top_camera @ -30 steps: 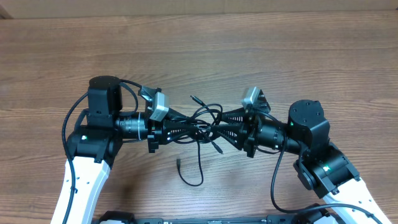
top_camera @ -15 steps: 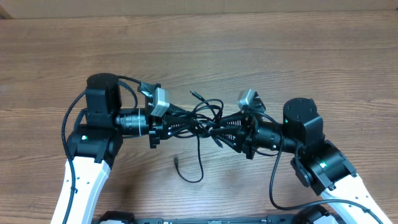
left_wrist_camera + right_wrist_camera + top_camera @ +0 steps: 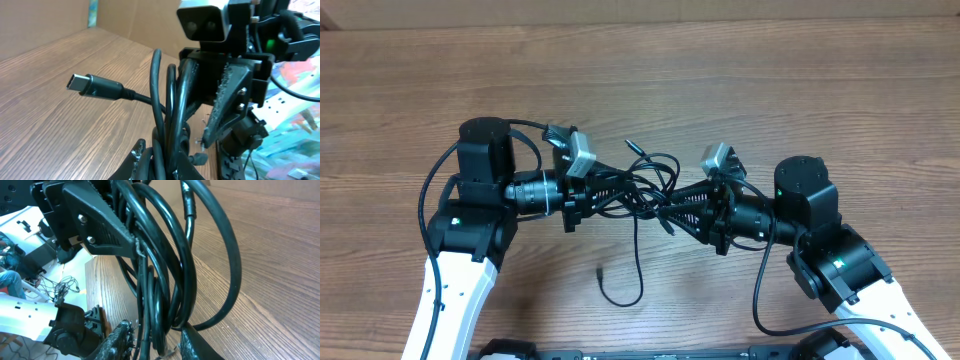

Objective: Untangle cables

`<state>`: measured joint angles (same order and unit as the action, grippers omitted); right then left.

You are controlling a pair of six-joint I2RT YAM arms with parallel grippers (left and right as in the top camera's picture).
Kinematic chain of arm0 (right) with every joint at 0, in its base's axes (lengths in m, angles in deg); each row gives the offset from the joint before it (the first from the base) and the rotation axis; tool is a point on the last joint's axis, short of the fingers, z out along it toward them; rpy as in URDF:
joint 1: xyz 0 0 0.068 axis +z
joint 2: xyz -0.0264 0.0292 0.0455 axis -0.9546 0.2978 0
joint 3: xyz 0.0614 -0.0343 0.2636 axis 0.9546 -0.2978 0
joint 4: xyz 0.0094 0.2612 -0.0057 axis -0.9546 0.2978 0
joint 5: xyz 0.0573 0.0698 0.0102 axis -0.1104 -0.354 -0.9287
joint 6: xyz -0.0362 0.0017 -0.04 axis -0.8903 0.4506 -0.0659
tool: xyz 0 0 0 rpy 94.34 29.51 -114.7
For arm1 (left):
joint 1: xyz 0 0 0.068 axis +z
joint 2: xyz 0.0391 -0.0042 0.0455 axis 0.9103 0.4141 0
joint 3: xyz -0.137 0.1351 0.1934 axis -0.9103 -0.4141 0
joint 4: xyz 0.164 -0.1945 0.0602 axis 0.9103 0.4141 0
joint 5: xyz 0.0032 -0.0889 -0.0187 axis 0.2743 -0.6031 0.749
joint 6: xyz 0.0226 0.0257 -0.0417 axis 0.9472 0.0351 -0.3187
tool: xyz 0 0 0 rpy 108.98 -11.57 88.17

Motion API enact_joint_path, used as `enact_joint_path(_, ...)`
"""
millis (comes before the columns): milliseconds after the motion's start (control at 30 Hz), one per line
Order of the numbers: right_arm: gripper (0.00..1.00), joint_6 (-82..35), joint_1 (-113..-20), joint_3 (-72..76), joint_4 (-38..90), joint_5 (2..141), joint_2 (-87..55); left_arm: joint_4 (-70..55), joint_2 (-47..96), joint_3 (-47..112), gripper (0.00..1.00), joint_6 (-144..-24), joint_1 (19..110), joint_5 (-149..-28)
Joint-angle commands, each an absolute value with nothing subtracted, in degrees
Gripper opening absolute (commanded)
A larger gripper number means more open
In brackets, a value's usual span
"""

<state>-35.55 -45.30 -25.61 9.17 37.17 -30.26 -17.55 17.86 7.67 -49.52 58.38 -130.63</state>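
Note:
A tangle of thin black cables (image 3: 646,186) hangs above the table between my two grippers. My left gripper (image 3: 618,195) is shut on the bundle's left side, with several strands (image 3: 167,125) rising out of its jaws. From the right, my right gripper (image 3: 666,207) is shut on the same bundle (image 3: 165,280). One silvery plug (image 3: 92,85) sticks out free toward the far side (image 3: 631,146). A single loop (image 3: 625,290) droops to the table, ending in a small plug (image 3: 600,272). In the left wrist view the right gripper (image 3: 225,100) faces me closely.
Bare wooden table (image 3: 770,90) spreads on all sides. A cardboard wall (image 3: 640,10) runs along the far edge. Thicker black arm cables (image 3: 428,195) loop beside each arm.
The right gripper stayed about in place, and the left one moved slightly toward the far side. The drooping loop and its plug slid a little left on the table.

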Motion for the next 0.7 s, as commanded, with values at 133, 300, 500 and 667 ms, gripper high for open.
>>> enact_joint_path(133, 0.29, -35.6, -45.4, -24.1, 7.9, 37.1, -30.4, -17.8, 18.1, 8.9, 0.04, -51.8, 58.0, -123.8)
enact_joint_path(300, 0.29, -35.6, -45.4, -24.1, 7.1, 38.1, -30.4, -17.7, 18.1, 8.9, 0.04, -51.8, 58.0, -122.6)
enact_joint_path(500, 0.29, -35.6, -45.4, -24.1, 4.6, 38.1, -30.4, -17.6, 18.1, 8.9, 0.04, -51.8, 57.6, -124.7)
enact_joint_path(667, 0.3, -35.6, -45.4, -24.1, 0.9, 38.1, -30.4, -17.7, 18.1, 8.9, 0.04, -51.8, 56.1, -128.7)
